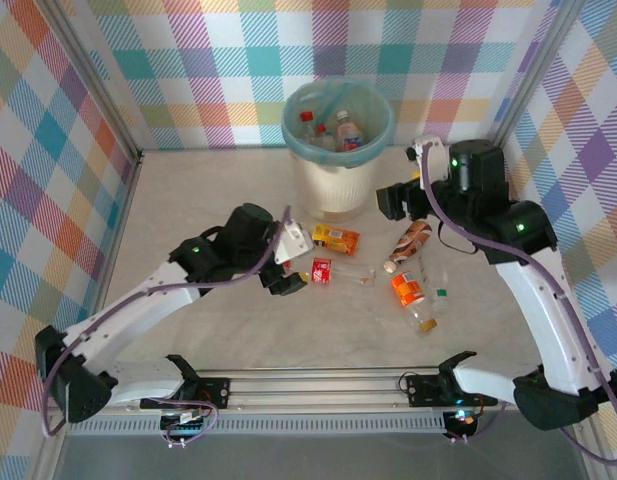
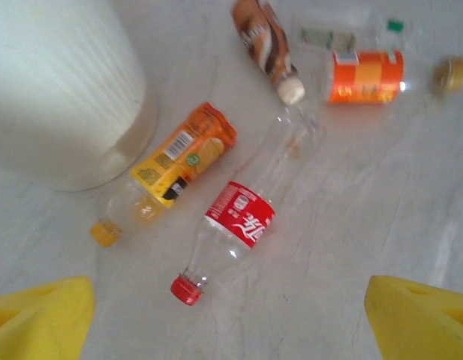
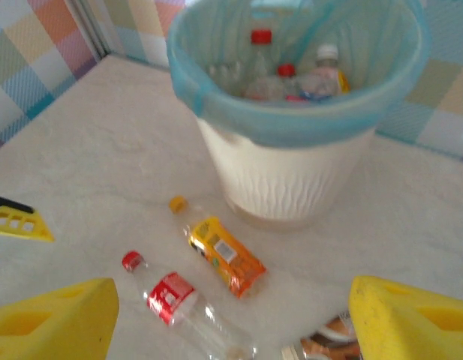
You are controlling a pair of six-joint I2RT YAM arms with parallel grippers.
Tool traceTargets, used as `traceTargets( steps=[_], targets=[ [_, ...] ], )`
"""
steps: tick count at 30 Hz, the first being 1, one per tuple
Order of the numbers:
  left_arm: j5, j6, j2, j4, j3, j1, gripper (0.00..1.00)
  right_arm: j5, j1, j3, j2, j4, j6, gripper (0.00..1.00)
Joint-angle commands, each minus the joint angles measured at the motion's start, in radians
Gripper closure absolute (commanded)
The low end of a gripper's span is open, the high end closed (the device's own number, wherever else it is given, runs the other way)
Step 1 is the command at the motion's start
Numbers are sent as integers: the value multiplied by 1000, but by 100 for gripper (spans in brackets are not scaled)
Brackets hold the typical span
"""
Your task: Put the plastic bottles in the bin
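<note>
Several plastic bottles lie on the table in front of the bin (image 1: 337,190), whose teal-lined rim (image 3: 291,126) surrounds more bottles (image 3: 291,75). A clear red-label bottle (image 2: 239,223) with a red cap lies below my open left gripper (image 2: 231,334), between and ahead of its yellow fingers (image 2: 43,319). Beside it lies an orange-yellow label bottle (image 2: 182,165). My right gripper (image 3: 231,334) hangs open above the table near the bin, with nothing between its fingers (image 3: 411,322). In the top view the left gripper (image 1: 300,268) is over the red-label bottle (image 1: 328,271), and the right gripper (image 1: 390,204) is right of the bin.
A brown-label bottle (image 1: 410,242), an orange-label bottle (image 1: 409,291) and a clear bottle with a green cap (image 1: 436,290) lie to the right. Checked walls enclose the table on three sides. The arms' rail runs along the near edge (image 1: 318,385).
</note>
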Motion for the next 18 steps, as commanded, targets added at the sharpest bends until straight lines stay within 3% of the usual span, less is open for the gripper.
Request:
traceTargets(
  steps=[1, 10, 18],
  targets=[
    [4, 150, 75, 45, -27, -20, 7, 35, -8, -43, -44, -43, 26, 19],
    [22, 215, 334, 245, -34, -23, 9, 2, -8, -90, -109, 17, 24, 19],
    [18, 307, 529, 201, 43, -24, 10, -84, -7, -98, -81, 78, 39, 18]
  ],
)
